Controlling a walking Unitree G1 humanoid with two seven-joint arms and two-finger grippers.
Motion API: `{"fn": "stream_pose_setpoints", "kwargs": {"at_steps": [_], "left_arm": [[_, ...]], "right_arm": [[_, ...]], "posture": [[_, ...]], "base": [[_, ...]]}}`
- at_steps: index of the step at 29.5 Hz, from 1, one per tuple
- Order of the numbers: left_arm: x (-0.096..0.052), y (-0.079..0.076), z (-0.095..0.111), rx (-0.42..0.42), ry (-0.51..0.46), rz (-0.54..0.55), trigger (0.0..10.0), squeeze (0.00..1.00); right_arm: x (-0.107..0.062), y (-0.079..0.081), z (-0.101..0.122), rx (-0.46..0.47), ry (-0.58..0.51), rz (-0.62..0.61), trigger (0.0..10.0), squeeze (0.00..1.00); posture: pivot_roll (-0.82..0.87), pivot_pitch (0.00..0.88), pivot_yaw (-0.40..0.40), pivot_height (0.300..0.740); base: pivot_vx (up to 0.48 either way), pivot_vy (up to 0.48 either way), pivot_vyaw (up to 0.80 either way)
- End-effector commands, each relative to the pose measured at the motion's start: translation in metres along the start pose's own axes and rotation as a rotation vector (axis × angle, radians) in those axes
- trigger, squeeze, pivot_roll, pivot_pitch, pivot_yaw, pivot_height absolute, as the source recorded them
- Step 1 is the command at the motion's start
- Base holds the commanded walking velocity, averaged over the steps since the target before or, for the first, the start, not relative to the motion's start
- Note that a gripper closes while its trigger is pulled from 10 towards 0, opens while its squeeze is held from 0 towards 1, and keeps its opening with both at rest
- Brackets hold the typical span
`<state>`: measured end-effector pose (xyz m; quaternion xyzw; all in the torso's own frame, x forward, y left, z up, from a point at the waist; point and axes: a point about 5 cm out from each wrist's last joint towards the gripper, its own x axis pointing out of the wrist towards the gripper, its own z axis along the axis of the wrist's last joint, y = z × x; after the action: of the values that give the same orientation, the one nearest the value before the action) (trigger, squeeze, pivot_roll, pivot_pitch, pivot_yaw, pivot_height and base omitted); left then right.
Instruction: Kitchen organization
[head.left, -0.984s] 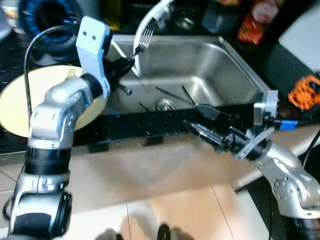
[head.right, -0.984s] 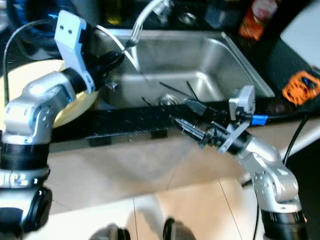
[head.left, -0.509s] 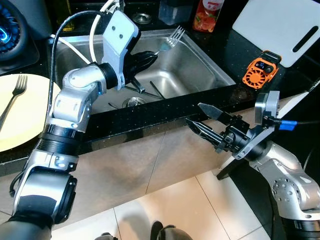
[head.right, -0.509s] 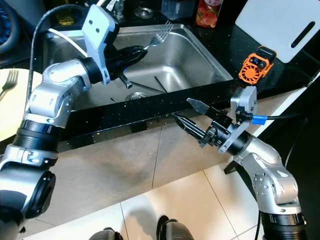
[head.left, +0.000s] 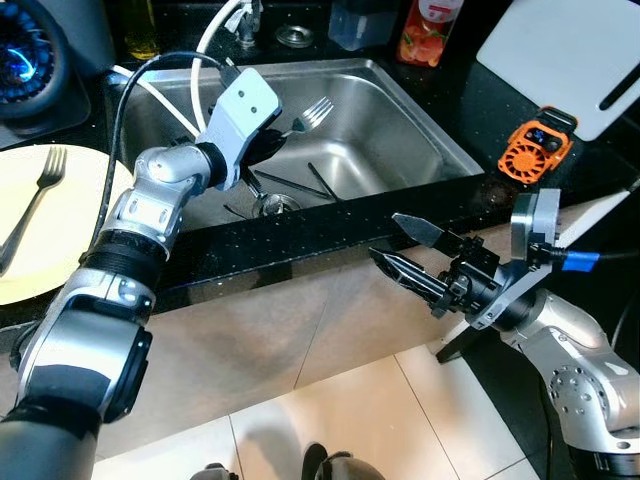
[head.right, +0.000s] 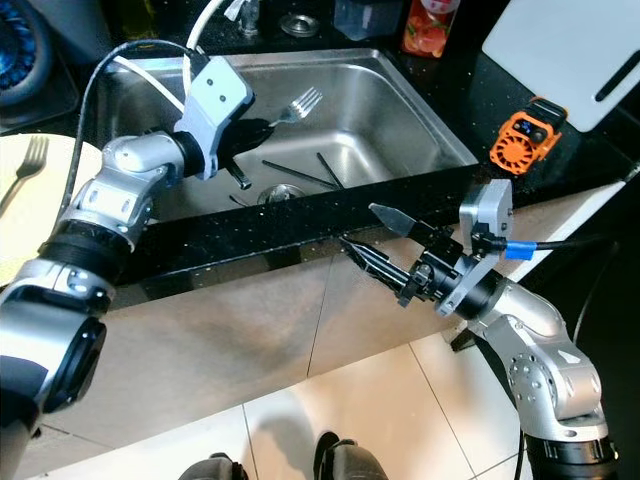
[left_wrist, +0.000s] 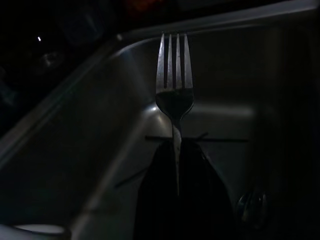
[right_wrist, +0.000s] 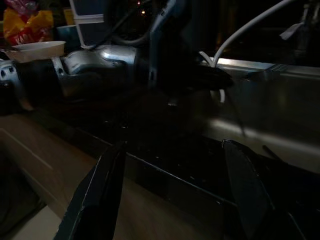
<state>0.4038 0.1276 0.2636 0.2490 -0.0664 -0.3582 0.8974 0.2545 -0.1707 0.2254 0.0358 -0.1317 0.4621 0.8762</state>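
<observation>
My left gripper (head.left: 277, 137) is shut on a silver fork (head.left: 312, 110), holding it over the steel sink (head.left: 405, 120) with the tines pointing away; the left wrist view shows the fork (left_wrist: 174, 85) upright between the black fingers. Dark utensils (head.left: 300, 185) lie on the sink floor near the drain. A second fork (head.left: 38, 205) rests on the yellow plate (head.left: 55, 255) on the counter at the left. My right gripper (head.left: 395, 243) stands open in front of the counter edge, below the sink, holding nothing.
A white hose (head.left: 205, 35) arcs over the sink's back left. An orange gadget (head.left: 535, 148) and a white cutting board (head.left: 570, 50) lie on the black counter at the right. A red bottle (head.left: 425, 35) stands behind the sink. Tiled floor lies below.
The left gripper has drawn back and lowered a little over the sink with the fork still held. The right gripper has moved sideways. The camera shifted slightly.
</observation>
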Motion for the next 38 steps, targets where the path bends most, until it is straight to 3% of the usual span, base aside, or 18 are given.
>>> {"fn": "stream_pose_setpoints", "kwargs": {"at_steps": [1, 6, 12, 13, 17, 20, 22, 27, 29, 31, 37, 38], "left_arm": [[0.006, -0.002, 0.005, 0.008, -0.018, -0.021, 10.0, 1.00], [0.007, 0.000, 0.008, 0.000, -0.038, -0.007, 10.0, 1.00], [-0.001, 0.016, 0.028, 0.027, -0.117, 0.037, 10.0, 1.00], [-0.007, 0.025, 0.039, 0.019, -0.143, 0.089, 10.0, 0.00], [-0.018, 0.038, 0.053, -0.005, -0.177, 0.176, 10.0, 0.00], [-0.033, 0.045, 0.057, -0.089, -0.126, 0.306, 10.0, 0.00], [-0.050, 0.041, 0.055, -0.129, -0.068, 0.418, 10.0, 0.00], [-0.066, 0.032, 0.050, -0.224, -0.042, 0.521, 10.0, 0.00], [-0.078, 0.024, 0.046, -0.374, -0.044, 0.635, 10.0, 0.00], [-0.087, 0.016, 0.039, -0.473, 0.001, 0.733, 10.0, 0.00], [-0.098, 0.000, 0.036, -0.617, 0.061, 0.807, 10.0, 0.00], [-0.105, -0.002, 0.038, -0.646, 0.066, 0.837, 10.0, 0.00]], "right_arm": [[-0.004, 0.002, 0.001, 0.004, 0.014, -0.005, 10.0, 0.00], [-0.004, 0.002, 0.001, 0.005, 0.013, -0.007, 10.0, 0.00], [-0.002, 0.002, -0.001, 0.011, 0.007, 0.001, 10.0, 0.00], [0.000, 0.002, -0.001, 0.012, 0.005, 0.005, 10.0, 0.00], [0.002, 0.001, -0.002, 0.014, 0.004, 0.012, 10.0, 0.00], [0.005, -0.001, -0.004, 0.018, 0.004, 0.027, 10.0, 0.00], [0.009, -0.002, -0.005, 0.017, 0.003, 0.042, 10.0, 0.00], [0.013, -0.004, -0.005, 0.017, -0.002, 0.052, 10.0, 0.00], [0.015, -0.006, -0.006, 0.017, -0.001, 0.059, 10.0, 0.00], [0.016, -0.007, -0.007, 0.018, 0.002, 0.063, 10.0, 0.00], [0.018, -0.007, -0.009, 0.021, 0.007, 0.073, 10.0, 0.00], [0.019, -0.008, -0.010, 0.021, 0.006, 0.077, 10.0, 0.00]], "posture": [[-0.01, 0.165, -0.059, 0.740], [-0.01, 0.164, -0.059, 0.740], [0.01, 0.156, -0.066, 0.740], [0.02, 0.151, -0.072, 0.740], [0.03, 0.147, -0.077, 0.740], [0.06, 0.139, -0.087, 0.740], [0.07, 0.132, -0.090, 0.740], [0.09, 0.126, -0.096, 0.740], [0.10, 0.127, -0.101, 0.740], [0.11, 0.130, -0.103, 0.740], [0.12, 0.131, -0.104, 0.740], [0.14, 0.127, -0.104, 0.740]], "base": [[0.000, 0.000, 0.00], [0.000, 0.000, 0.00], [0.000, 0.000, 0.00], [0.000, 0.000, 0.00], [0.000, 0.000, 0.00], [0.000, 0.000, 0.00], [0.000, 0.000, 0.00], [0.000, 0.000, 0.00], [0.000, 0.000, 0.00], [0.000, 0.000, 0.00], [0.000, 0.000, 0.00], [0.000, 0.000, 0.00]]}}
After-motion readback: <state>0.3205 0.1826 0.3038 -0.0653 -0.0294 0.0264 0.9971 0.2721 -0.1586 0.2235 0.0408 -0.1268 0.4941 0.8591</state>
